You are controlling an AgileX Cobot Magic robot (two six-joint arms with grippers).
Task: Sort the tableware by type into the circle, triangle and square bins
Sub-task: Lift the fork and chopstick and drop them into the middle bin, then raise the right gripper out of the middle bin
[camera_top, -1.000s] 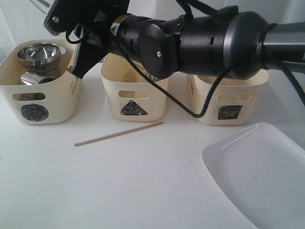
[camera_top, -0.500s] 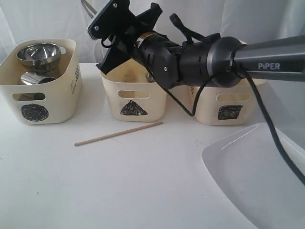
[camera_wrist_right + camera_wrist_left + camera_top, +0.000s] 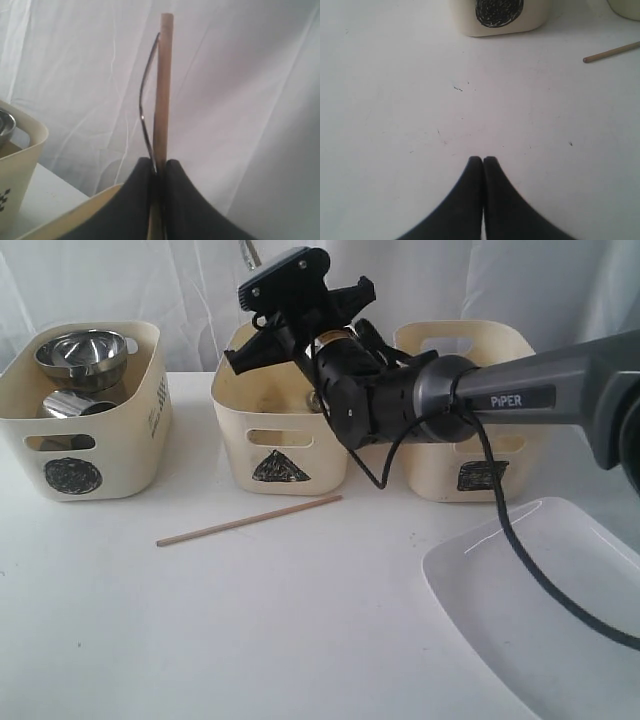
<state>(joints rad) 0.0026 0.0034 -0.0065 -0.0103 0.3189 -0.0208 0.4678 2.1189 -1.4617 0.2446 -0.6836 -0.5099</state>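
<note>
My right gripper (image 3: 159, 167) is shut on a wooden chopstick (image 3: 164, 90) and a thin steel utensil (image 3: 144, 105), both sticking straight out of it. The exterior view has this gripper (image 3: 262, 280) raised above the back of the triangle bin (image 3: 280, 435), with the utensil's tip (image 3: 246, 252) pointing up. Another chopstick (image 3: 250, 520) lies on the table before the bins. A steel bowl (image 3: 82, 355) and a mug (image 3: 65, 405) sit in the circle bin (image 3: 90, 455). The white plate (image 3: 545, 610) lies at the front right. My left gripper (image 3: 483, 159) is shut and empty over bare table.
The square bin (image 3: 480, 455) stands at the right, partly behind my right arm (image 3: 430, 400). A white curtain hangs behind the bins. The left wrist view takes in the circle bin's base (image 3: 500, 15) and one end of the lying chopstick (image 3: 612, 51).
My right arm has swung to the right, from over the circle bin to above the triangle bin, still holding the chopstick and utensil. The lying chopstick and plate have not moved.
</note>
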